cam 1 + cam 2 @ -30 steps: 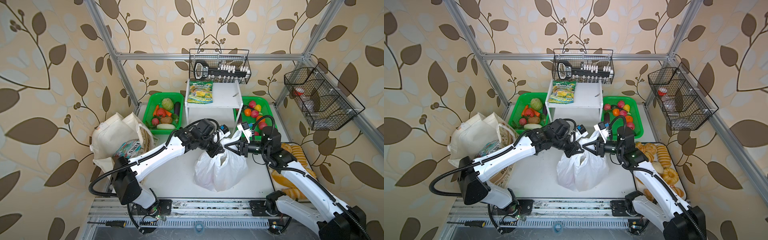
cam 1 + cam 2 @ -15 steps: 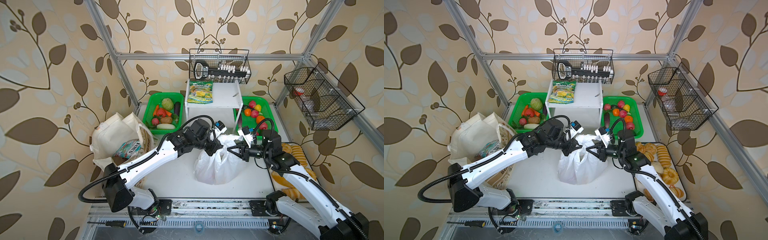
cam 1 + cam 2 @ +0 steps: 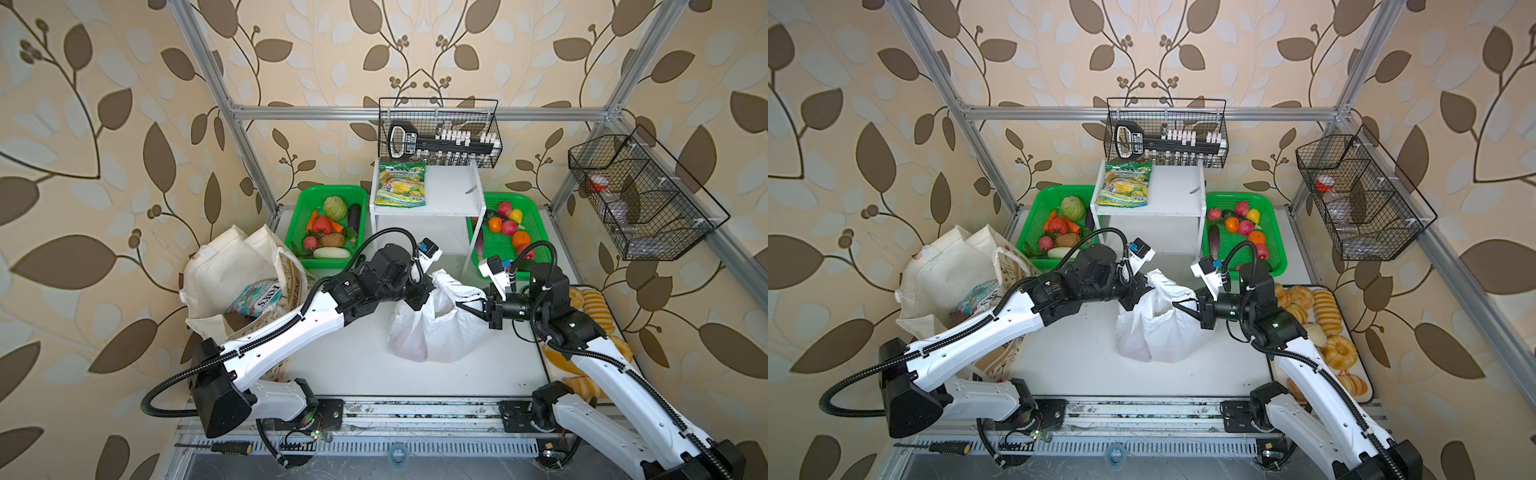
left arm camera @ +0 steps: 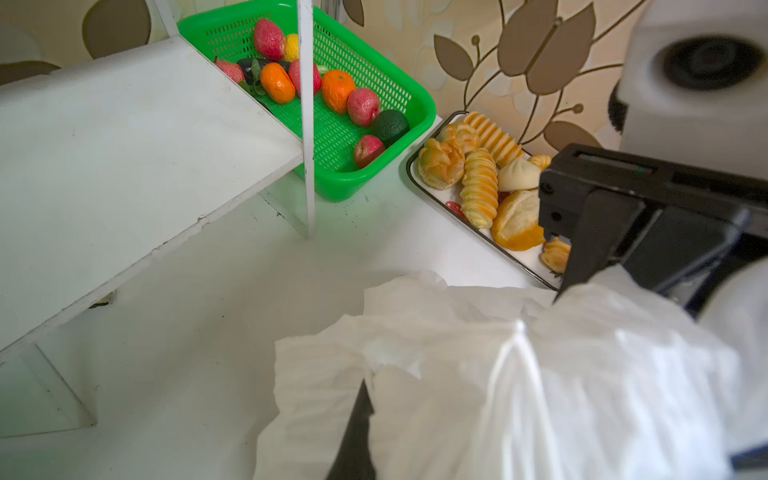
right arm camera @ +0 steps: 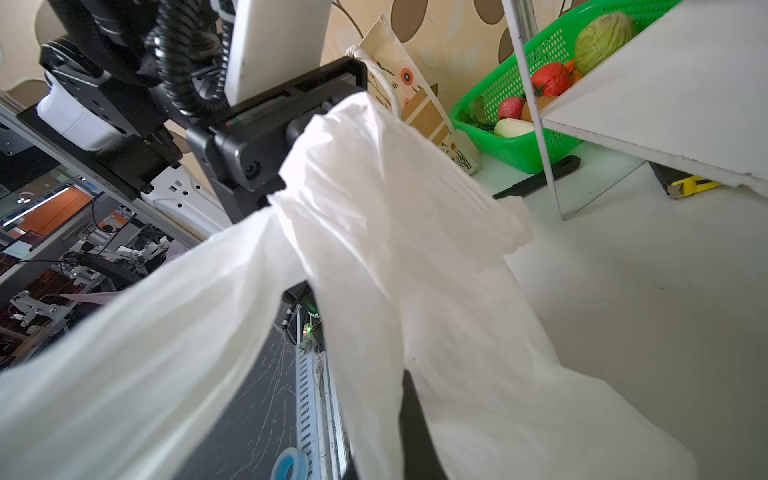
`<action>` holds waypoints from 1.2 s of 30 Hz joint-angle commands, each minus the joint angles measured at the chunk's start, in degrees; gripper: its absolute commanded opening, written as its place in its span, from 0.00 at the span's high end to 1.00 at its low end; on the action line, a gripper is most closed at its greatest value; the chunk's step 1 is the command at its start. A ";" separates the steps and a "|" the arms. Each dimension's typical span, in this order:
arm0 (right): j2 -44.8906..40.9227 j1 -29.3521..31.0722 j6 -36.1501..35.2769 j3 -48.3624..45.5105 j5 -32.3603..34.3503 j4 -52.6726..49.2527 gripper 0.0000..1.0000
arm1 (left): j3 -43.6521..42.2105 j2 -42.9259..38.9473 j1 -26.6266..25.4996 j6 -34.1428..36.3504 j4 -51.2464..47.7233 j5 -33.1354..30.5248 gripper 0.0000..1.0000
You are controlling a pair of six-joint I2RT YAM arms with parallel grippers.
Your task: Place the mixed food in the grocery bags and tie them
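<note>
Left claw (image 3: 419, 298), right claw (image 3: 470, 306) pinching white plastic bag (image 3: 432, 332) handles | looks filled, knot unfinished | canvas tote (image 3: 224, 270) beside bag holds FOX'S packet (image 3: 257, 297), untied

White table (image 3: 357, 365): plastic bag (image 3: 432, 332), tote (image 3: 224, 270), bread tray (image 4: 530, 262)

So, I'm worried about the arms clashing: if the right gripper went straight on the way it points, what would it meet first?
The white plastic carrier bag: the right gripper, shut on its handle, points into the bag's gathered neck. The left gripper seems to sit just beyond, though depth is unclear.
</note>
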 commanded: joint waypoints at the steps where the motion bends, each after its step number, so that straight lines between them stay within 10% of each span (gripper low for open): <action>1: -0.29 0.24 1.00 -0.84 -3.27 -0.30 1.00 | 0.25 -2.50 0.19 -1.26 6.01 0.71 0.91; 18: 2.51 3.67 1.07 0.05 -9.39 0.09 0.99 | -6.36 -6.10 0.25 -11.13 21.95 1.81 1.00; 27: -3.81 2.92 -4.23 2.94 -2.16 -1.12 0.49 | -14.73 -10.00 0.26 -8.50 31.06 3.40 1.00; 36: -14.94 -1.32 -7.89 3.12 8.76 0.73 0.41 | -16.83 -11.29 0.26 -5.20 33.77 3.67 1.00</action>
